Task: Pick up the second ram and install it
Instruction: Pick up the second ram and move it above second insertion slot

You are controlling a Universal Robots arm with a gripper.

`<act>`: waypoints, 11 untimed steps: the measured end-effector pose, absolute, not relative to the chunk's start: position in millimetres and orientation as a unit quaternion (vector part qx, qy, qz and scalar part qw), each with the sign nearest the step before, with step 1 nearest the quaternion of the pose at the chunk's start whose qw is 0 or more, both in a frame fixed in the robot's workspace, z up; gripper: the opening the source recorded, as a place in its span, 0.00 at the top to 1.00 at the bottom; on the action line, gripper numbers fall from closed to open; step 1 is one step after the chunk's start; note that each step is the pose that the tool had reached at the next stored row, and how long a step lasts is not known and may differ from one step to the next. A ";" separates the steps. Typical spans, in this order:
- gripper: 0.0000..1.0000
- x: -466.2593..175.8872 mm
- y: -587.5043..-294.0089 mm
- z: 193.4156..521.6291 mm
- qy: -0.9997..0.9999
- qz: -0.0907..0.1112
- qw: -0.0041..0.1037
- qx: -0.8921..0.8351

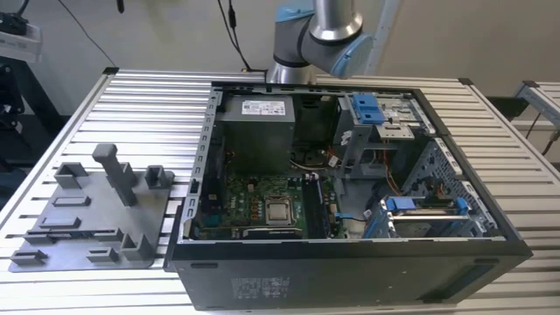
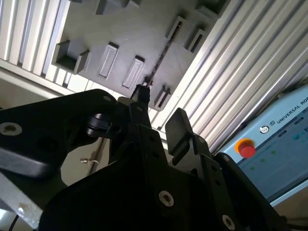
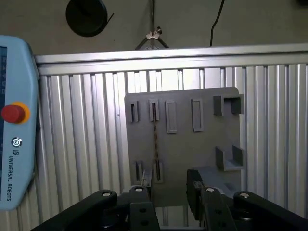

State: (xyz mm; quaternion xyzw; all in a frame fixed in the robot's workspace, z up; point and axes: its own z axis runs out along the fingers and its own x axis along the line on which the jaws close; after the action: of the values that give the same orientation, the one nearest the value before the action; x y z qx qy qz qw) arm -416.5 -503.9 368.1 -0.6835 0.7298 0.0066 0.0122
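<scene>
The second ram (image 3: 154,139) is a thin dark stick standing on edge in slots of the grey fixture plate (image 3: 202,144). It also appears as a thin dark line (image 2: 158,60) in the second wrist view. My gripper (image 3: 169,186) hangs well above the plate, open, with nothing between its black fingers (image 3: 194,185). In the first wrist view the stick lines up closer to one finger than to the gap. In the second wrist view the gripper (image 2: 161,108) sits over the stick's near end. The open computer case (image 1: 350,256) shows its motherboard (image 1: 262,203).
The fixture (image 1: 88,223) lies on the ribbed aluminium table at the exterior view's left, with a tall post (image 1: 114,172) and several low blocks. A teach pendant with a red button (image 3: 13,113) lies beside the plate. The arm's base (image 1: 315,33) stands behind the case.
</scene>
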 end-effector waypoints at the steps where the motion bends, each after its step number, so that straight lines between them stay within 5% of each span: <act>1: 0.58 -416.5 -504.0 368.1 0.730 0.007 0.012 -0.684; 11: 0.58 -416.4 -504.0 363.9 0.730 0.007 0.012 -0.684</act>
State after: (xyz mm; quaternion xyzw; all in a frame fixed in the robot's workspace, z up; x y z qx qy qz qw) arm -416.4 -504.0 363.9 -0.6835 0.7298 0.0067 0.0122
